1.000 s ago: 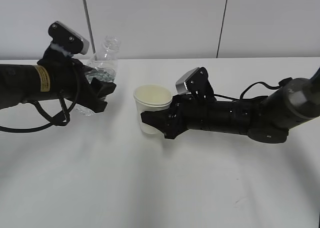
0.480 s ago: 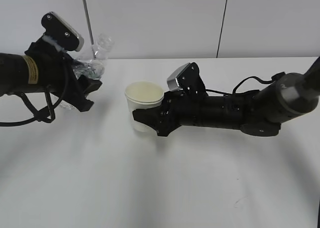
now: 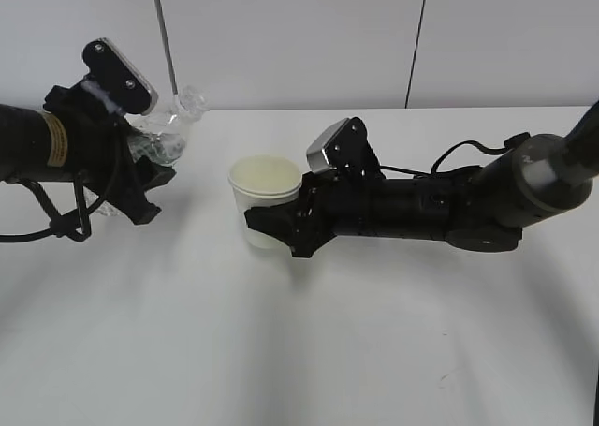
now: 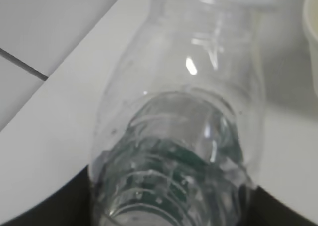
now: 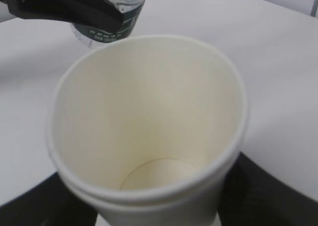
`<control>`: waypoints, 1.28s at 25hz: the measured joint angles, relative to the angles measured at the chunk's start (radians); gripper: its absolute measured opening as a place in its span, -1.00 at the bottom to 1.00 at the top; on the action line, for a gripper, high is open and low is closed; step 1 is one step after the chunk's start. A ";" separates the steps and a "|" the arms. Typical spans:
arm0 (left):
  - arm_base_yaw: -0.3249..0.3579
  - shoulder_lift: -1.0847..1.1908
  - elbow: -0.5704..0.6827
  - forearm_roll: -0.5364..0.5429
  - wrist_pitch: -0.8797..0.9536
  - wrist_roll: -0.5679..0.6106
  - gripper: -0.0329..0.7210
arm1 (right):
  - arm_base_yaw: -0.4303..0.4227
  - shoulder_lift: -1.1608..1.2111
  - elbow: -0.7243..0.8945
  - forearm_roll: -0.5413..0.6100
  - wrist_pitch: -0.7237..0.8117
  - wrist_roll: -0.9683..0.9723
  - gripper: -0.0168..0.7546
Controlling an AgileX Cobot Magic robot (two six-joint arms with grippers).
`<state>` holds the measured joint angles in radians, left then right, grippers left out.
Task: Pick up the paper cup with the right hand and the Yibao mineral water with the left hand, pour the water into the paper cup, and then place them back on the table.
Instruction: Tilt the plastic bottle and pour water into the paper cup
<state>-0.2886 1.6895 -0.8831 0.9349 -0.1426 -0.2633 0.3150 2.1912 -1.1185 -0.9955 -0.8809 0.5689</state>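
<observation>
My left gripper [image 3: 145, 168] is shut on the Yibao mineral water bottle [image 3: 164, 134], held above the table and tilted, its open neck up and to the right. The left wrist view shows the clear bottle [image 4: 184, 112] close up with its green label [image 4: 174, 161] low in the frame. My right gripper [image 3: 273, 227] is shut on the white paper cup [image 3: 263, 194], upright, to the right of the bottle. The right wrist view looks into the cup [image 5: 149, 126]; its cream inside looks dry. The bottle's label end [image 5: 107, 22] shows beyond it.
The white table [image 3: 309, 351] spreads out in front of both arms. A white wall with two dark vertical seams [image 3: 416, 42] stands behind it. A black cable [image 3: 477, 159] loops over my right arm.
My left arm has drawn the bottle to the left and tilted it. My right arm has carried the cup to the left, toward the bottle.
</observation>
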 joint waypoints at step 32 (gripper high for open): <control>-0.067 0.000 -0.063 0.217 0.181 0.001 0.08 | 0.000 0.000 0.000 -0.042 0.009 0.000 0.31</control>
<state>-0.3559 1.6895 -0.9459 1.1521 0.0387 -0.2625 0.3150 2.1912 -1.1185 -1.0375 -0.8723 0.5689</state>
